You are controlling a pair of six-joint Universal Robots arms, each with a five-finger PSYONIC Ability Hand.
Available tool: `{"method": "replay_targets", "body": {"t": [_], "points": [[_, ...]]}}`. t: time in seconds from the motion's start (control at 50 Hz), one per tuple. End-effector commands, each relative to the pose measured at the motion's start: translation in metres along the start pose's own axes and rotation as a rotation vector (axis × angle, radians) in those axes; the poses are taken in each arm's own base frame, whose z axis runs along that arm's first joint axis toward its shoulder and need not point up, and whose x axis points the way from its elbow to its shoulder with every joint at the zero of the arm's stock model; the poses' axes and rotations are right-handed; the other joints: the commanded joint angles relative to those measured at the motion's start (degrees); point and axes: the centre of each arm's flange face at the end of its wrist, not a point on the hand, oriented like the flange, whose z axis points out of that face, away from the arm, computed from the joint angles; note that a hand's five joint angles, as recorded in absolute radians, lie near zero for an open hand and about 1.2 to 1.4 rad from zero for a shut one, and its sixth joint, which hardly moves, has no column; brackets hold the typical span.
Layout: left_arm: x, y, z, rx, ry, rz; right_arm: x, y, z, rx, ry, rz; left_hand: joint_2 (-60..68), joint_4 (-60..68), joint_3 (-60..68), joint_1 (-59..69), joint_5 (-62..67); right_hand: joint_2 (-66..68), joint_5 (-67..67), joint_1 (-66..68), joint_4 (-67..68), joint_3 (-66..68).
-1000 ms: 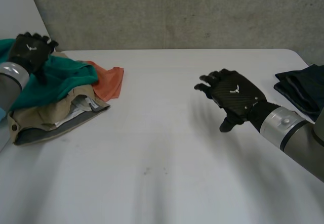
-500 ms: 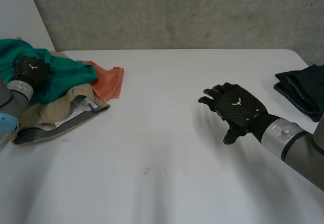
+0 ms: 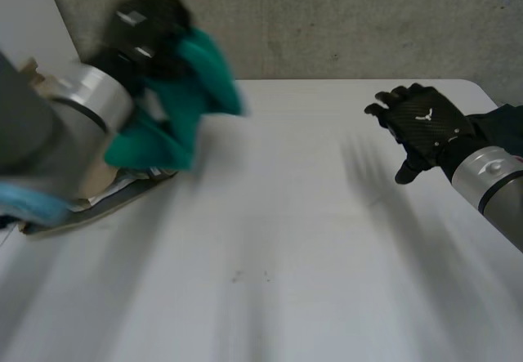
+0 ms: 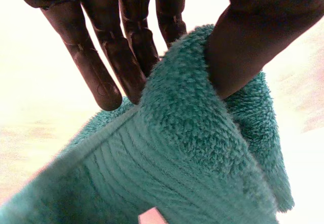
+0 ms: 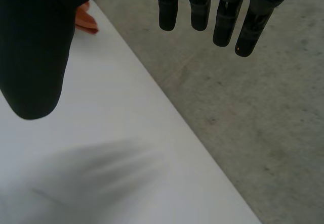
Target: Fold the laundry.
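My left hand (image 3: 147,31) is raised above the table's left side, shut on a teal towel (image 3: 176,105) that hangs from it. In the left wrist view the towel (image 4: 192,153) is pinched between the thumb and the fingers (image 4: 126,57). Below it lies a pile of laundry with beige trousers (image 3: 98,190). My right hand (image 3: 421,125) hovers open over the table's right side, fingers straight, holding nothing; its fingers (image 5: 202,6) show in the right wrist view over the table's far edge.
A folded dark navy garment (image 3: 502,129) lies at the table's right edge behind my right hand. An orange cloth (image 5: 83,19) shows in the right wrist view. A grey wall (image 3: 327,19) runs behind the white table (image 3: 270,239).
My left hand has closed on the teal towel and lifted it up and to the right off the pile. My right hand has drawn back toward the right.
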Motion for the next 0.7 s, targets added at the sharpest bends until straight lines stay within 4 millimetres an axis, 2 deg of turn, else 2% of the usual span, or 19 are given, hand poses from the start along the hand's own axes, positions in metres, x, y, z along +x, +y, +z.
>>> {"method": "replay_targets", "body": {"t": [0.02, 0.04, 0.14, 0.22, 0.24, 0.32, 0.38, 0.52, 0.58, 0.66, 0.7], "points": [[0.104, 0.074, -0.021, -0.201, 0.244, -0.113, 0.004, -0.004, 0.002, 0.001, 0.028, -0.006, -49.64, -50.06, -49.51, -44.82, -45.56, -2.63, -3.23, -1.35, -3.27, -2.12], [0.107, 0.080, -0.021, -0.218, 0.249, -0.108, 0.004, -0.004, 0.002, 0.002, 0.027, -0.006, -58.32, -58.74, -58.19, -53.49, -54.23, -2.63, -3.23, -1.35, -3.27, -2.12], [0.104, 0.074, -0.019, -0.205, 0.239, -0.081, 0.001, -0.003, 0.002, -0.004, 0.020, -0.002, -58.32, -58.74, -58.19, -53.49, -54.23, -2.63, -3.23, -1.35, -3.27, -2.12], [0.083, 0.064, -0.014, -0.189, 0.189, -0.062, 0.002, -0.002, 0.001, -0.012, 0.017, 0.002, -58.32, -58.74, -58.19, -53.49, -54.23, -2.63, -3.23, -1.35, -3.27, -2.12], [0.072, 0.059, -0.013, -0.185, 0.162, -0.056, 0.001, -0.002, 0.001, -0.019, 0.013, 0.004, -58.11, -58.52, -57.98, -53.28, -54.02, -2.63, -3.23, -1.35, -3.27, -2.12], [0.052, 0.046, -0.020, -0.210, 0.109, -0.047, -0.002, -0.002, -0.004, -0.059, -0.020, 0.028, -57.10, -57.52, -56.97, -52.27, -53.01, -2.63, -3.23, -1.35, -3.27, -2.12], [0.043, 0.044, -0.025, -0.235, 0.085, -0.040, -0.005, -0.003, -0.009, -0.107, -0.057, 0.056, -55.92, -56.33, -55.79, -51.09, -51.83, -2.63, -3.23, -1.35, -3.27, -2.12], [0.043, 0.066, -0.040, -0.343, 0.096, 0.051, -0.012, -0.009, -0.033, -0.325, -0.196, 0.163, -54.24, -54.65, -54.11, -49.41, -50.15, -2.63, -3.23, -1.35, -3.27, -2.12], [0.047, 0.085, -0.049, -0.420, 0.125, 0.138, -0.010, -0.008, -0.033, -0.347, -0.205, 0.170, -52.56, -52.98, -52.44, -47.74, -48.48, -2.63, -3.23, -1.35, -3.27, -2.12], [0.053, 0.096, -0.058, -0.471, 0.128, 0.218, -0.007, -0.002, -0.030, -0.334, -0.184, 0.123, -45.84, -46.26, -45.71, -41.01, -41.75, -2.63, -3.23, -1.35, -3.27, -2.12], [0.063, 0.099, -0.065, -0.487, 0.129, 0.231, -0.009, 0.002, -0.028, -0.323, -0.192, 0.091, -43.65, -44.06, -43.52, -38.82, -39.56, -2.63, -3.23, -1.35, -3.27, -2.12]]}}
